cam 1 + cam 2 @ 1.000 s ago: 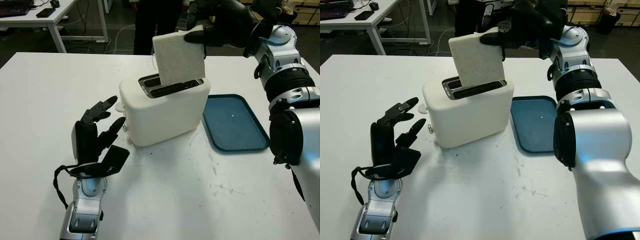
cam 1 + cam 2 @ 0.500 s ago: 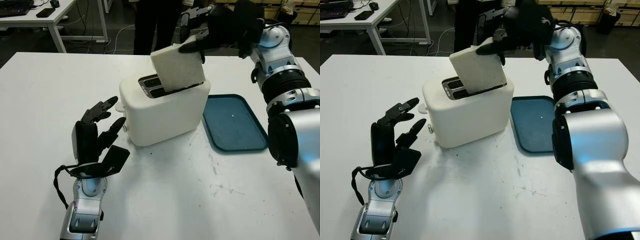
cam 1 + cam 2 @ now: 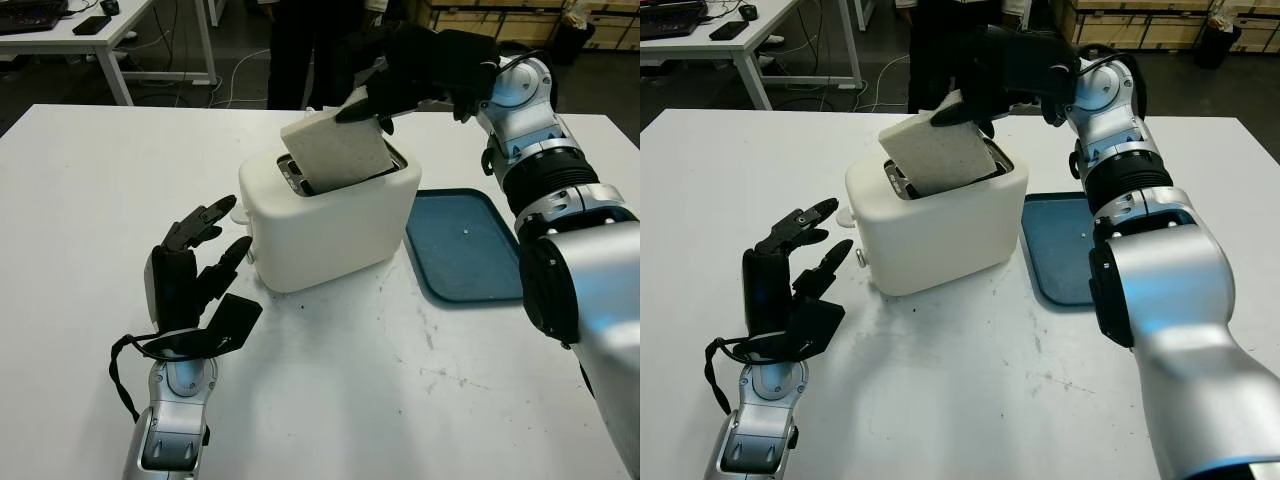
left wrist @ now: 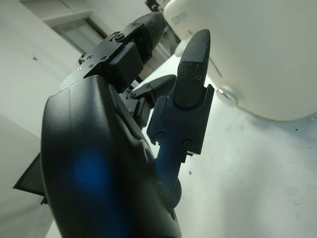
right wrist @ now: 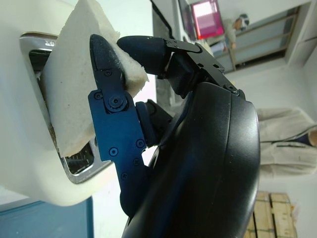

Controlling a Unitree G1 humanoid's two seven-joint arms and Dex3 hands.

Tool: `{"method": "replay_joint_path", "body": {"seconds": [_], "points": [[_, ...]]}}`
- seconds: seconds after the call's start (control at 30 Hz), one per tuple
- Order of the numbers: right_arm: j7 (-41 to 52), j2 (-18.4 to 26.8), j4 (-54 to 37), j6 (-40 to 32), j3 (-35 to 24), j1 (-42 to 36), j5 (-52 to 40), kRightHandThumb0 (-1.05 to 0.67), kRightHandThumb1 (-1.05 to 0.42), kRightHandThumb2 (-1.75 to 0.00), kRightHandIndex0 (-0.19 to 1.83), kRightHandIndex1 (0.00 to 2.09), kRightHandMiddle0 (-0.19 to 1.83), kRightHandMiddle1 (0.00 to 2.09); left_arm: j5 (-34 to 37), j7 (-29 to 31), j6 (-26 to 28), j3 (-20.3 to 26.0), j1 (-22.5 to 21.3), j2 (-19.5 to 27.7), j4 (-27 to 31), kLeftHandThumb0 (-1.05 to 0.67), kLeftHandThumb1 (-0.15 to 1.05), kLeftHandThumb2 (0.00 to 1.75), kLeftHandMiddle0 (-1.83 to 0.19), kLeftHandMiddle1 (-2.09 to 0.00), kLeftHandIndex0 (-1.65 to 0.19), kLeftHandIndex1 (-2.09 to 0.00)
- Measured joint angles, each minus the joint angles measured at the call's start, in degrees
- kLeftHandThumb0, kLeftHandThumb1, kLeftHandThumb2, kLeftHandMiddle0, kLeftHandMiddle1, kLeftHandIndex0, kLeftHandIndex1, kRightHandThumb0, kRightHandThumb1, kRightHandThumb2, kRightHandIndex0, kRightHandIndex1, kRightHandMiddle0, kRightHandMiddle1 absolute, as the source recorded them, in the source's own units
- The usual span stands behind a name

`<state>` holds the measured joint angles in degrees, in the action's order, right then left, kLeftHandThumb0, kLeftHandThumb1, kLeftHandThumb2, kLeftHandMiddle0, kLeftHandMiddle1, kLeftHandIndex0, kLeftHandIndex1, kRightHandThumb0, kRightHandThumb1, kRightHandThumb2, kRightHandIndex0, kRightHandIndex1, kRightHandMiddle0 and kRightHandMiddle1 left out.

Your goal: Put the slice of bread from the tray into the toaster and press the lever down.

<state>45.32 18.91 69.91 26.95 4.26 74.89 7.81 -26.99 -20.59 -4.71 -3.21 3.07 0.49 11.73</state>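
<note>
Right hand (image 3: 415, 75) grips pale square bread slice (image 3: 335, 150), tilted, half into white toaster (image 3: 330, 215); lever unpressed. Left hand (image 3: 190, 275) open beside toaster.

A white toaster (image 3: 330, 220) stands near the middle of a white table (image 3: 90, 200), and above it the way down is blocked: the right hand (image 3: 400, 85) grips a slice of bread (image 3: 335, 150) that leans partly inside one slot, covering most of the top. Just right of the toaster a blue tray (image 3: 465, 245) lies flat, and the right arm crosses the air above its far end. At the toaster's left end the left hand (image 3: 190, 275) is open, near that side but apart from it, narrowing the gap there. The table in front of the toaster is bare, as is its far left part
</note>
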Motion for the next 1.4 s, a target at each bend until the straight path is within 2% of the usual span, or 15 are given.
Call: {"method": "replay_joint_path", "body": {"seconds": [0.4,0.67,0.83,0.9,0.93,0.97,1.07,1.1,1.17,1.27,1.4], "points": [[-0.82,-1.18,0.00,3.00,2.33,-1.48,1.77,-0.43,-0.92,-0.14,1.16,1.75,0.96,1.75,-0.27,-1.05,-0.52,0.15,0.01,0.02,-0.35,-0.33,0.92,0.10,-0.47,-1.05,-0.74,-0.20],[-4.28,0.19,0.01,6.05,5.86,-3.39,5.97,-0.42,-0.92,-0.12,1.08,1.75,0.88,1.74,0.00,-0.66,-0.78,0.75,0.31,0.31,0.07,-0.33,0.92,0.09,-0.47,-1.03,-0.74,-0.22],[-7.88,1.52,0.00,6.88,7.70,-3.78,8.68,-0.44,-0.92,-0.09,1.00,1.73,0.84,1.66,0.14,-0.40,-0.73,0.99,0.30,0.39,0.14,-0.33,0.92,0.08,-0.49,-1.01,-0.75,-0.23],[-10.07,1.97,-0.01,7.91,8.45,-3.98,9.79,-0.50,-0.91,-0.04,0.92,1.72,0.78,1.58,0.13,-0.04,-0.48,1.14,0.29,0.46,0.33,-0.31,0.92,0.07,-0.49,-1.00,-0.74,-0.23],[-11.51,2.28,-0.08,8.60,8.91,-4.15,10.64,-0.52,-0.90,-0.02,0.87,1.64,0.78,1.48,0.13,0.15,-0.41,1.24,0.29,0.53,0.42,-0.30,0.92,0.07,-0.50,-1.00,-0.74,-0.23],[-12.78,2.63,-0.25,9.30,9.38,-4.37,11.51,-0.56,-0.87,-0.01,0.74,1.52,0.78,1.25,0.12,0.37,-0.32,1.30,0.29,0.68,0.51,-0.31,0.92,0.07,-0.50,-1.00,-0.74,-0.23],[-15.90,3.74,-0.96,11.29,10.74,-4.87,13.71,-0.62,-0.84,0.00,0.50,1.36,0.84,0.81,0.03,0.58,0.19,1.46,0.28,0.90,0.79,-0.32,0.92,0.08,-0.51,-0.99,-0.75,-0.23],[-16.93,4.18,-1.23,11.78,11.39,-4.90,14.48,-0.67,-0.84,0.00,0.41,1.24,0.85,0.62,0.00,0.65,0.26,1.51,0.27,0.95,0.81,-0.31,0.92,0.08,-0.51,-0.98,-0.75,-0.23],[-19.69,5.25,-2.12,12.42,12.85,-4.94,17.00,-0.68,-0.83,0.00,0.36,1.02,0.87,0.41,0.00,0.98,0.31,1.66,0.28,1.06,0.91,-0.31,0.92,0.08,-0.51,-0.97,-0.74,-0.23],[-25.98,7.00,-3.77,14.26,15.22,-4.94,21.35,-0.67,-0.83,0.00,0.34,0.91,0.86,0.31,0.05,1.18,0.31,1.83,0.28,1.27,0.95,-0.31,0.92,0.07,-0.51,-0.97,-0.75,-0.24],[-32.87,8.44,-4.78,15.49,16.92,-4.93,25.06,-0.65,-0.83,0.00,0.34,0.86,0.88,0.22,0.12,1.35,0.30,1.99,0.28,1.84,0.95,-0.33,0.92,0.07,-0.52,-0.97,-0.75,-0.24]]}}
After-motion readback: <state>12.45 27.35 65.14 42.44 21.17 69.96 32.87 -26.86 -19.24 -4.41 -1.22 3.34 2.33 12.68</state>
